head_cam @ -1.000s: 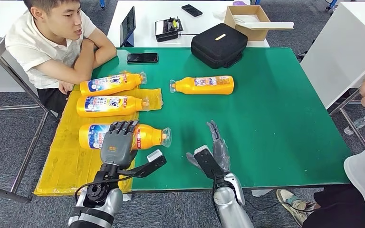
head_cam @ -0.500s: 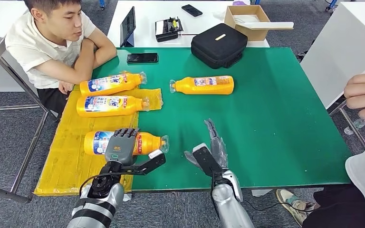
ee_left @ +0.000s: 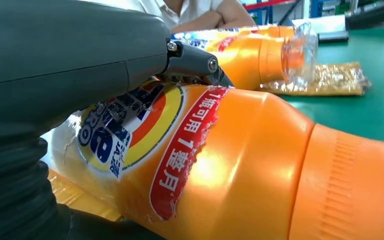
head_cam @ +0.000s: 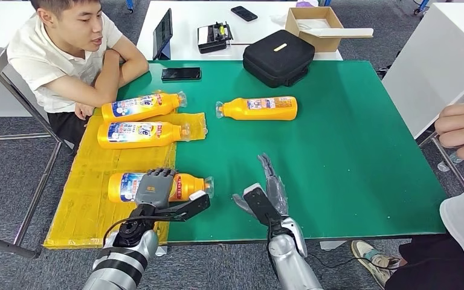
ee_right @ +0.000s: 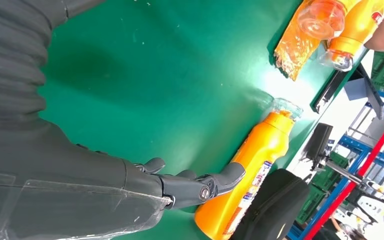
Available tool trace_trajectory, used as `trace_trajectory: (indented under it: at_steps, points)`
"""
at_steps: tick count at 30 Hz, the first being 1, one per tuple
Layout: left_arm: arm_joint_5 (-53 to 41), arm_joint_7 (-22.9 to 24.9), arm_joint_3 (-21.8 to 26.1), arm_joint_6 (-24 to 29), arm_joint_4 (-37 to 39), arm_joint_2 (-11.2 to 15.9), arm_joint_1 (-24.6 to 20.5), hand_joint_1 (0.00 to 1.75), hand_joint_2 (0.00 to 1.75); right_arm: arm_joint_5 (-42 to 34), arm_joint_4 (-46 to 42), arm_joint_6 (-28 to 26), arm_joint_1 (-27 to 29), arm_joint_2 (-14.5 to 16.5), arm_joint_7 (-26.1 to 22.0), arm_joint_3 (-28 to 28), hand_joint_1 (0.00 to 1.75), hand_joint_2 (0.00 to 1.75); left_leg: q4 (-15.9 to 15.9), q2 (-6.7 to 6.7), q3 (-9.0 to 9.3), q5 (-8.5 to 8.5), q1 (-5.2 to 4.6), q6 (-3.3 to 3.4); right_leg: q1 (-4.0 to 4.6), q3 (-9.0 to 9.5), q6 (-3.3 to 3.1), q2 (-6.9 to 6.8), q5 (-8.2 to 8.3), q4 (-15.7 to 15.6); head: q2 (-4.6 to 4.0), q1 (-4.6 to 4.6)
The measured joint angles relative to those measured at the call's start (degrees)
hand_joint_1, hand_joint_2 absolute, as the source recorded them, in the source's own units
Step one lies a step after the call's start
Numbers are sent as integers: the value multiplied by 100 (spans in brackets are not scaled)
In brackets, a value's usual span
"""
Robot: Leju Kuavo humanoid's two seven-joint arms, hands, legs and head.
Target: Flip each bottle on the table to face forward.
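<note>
- The left hand (head_cam: pixel 153 187) lies over the middle of the nearest bottle (head_cam: pixel 184 185), fingers curled across its body; judged a grip, with the colour label showing on both sides of the hand.
- That bottle lies on its side on the yellow sheet (head_cam: pixel 78 208), cap pointing toward the right hand. In the left wrist view its printed label (ee_left: pixel 130 135) faces the camera.
- The right hand (head_cam: pixel 269 190) hovers above the green table (head_cam: pixel 350 151), fingers extended and apart, holding nothing. It sits well apart from every bottle.
- Beyond the left hand, two more bottles lie side by side: the middle bottle (head_cam: pixel 139 133) and the far-left bottle (head_cam: pixel 142 106), both with colour labels up.
- Beyond the right hand lies the lone bottle (head_cam: pixel 258 108) on bare green, cap toward the left-hand side. Its label looks small and pale, so it is probably the back face.
- Status, as a judgement: the three bottles on the left side appear front-facing; the lone bottle appears to be left.
- A seated person (head_cam: pixel 66 54) leans on the far corner; another person's hand (head_cam: pixel 462 130) hovers off the right edge.
</note>
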Motion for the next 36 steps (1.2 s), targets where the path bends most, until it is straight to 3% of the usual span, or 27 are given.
trace_trajectory:
  at_steps: [5, 6, 9, 10, 13, 28, 36]
  points:
    - [-1, 33, 23, -46, 205, 0, -117, 144, 175, 1, 93, -24, -52, -19, -42, -2, 0, 175, 0, -2, 2, 0, 0, 0, 0, 3, 0, 0, 0, 0, 0, 0]
    - [-1, 35, 24, -47, 229, 0, -128, 127, 175, 1, 107, -32, -58, -23, -43, -3, 0, 175, 0, -3, 3, 0, 0, 0, 0, 4, 0, 0, 0, 0, 0, 0]
    - [-1, 36, 28, -60, 305, 0, -173, 43, 175, 2, 148, -53, -73, -31, -52, -4, 0, 175, 0, -4, 3, 0, 0, 0, 0, 4, 0, -1, 0, 0, 0, 0]
    - [-1, 36, 31, -63, 334, 0, -190, 24, 175, 3, 162, -56, -81, -32, -60, -4, 0, 175, 0, -4, 4, 0, 0, 0, 0, 5, 0, -1, 0, 0, 0, 0]
    - [-1, 30, 34, -61, 405, 0, -237, 2, 175, 8, 204, -63, -106, -42, -77, -5, 0, 175, 0, -6, 6, 1, 0, 0, 0, 7, 0, -2, 0, 0, 0, 1]
    - [-2, -61, 34, -415, 634, -2, -423, 0, 175, 3, 420, -83, -200, -125, -186, -22, 0, 175, 0, -10, 27, 1, 0, -1, 0, 30, 0, -3, 0, -1, 0, 0]
    - [-3, -87, 8, -310, 730, -4, -460, 0, 175, 28, 535, -160, -211, -132, -215, -15, 0, 175, 0, -13, 42, 1, 0, -1, 0, 44, 0, -5, 0, -1, 0, 0]
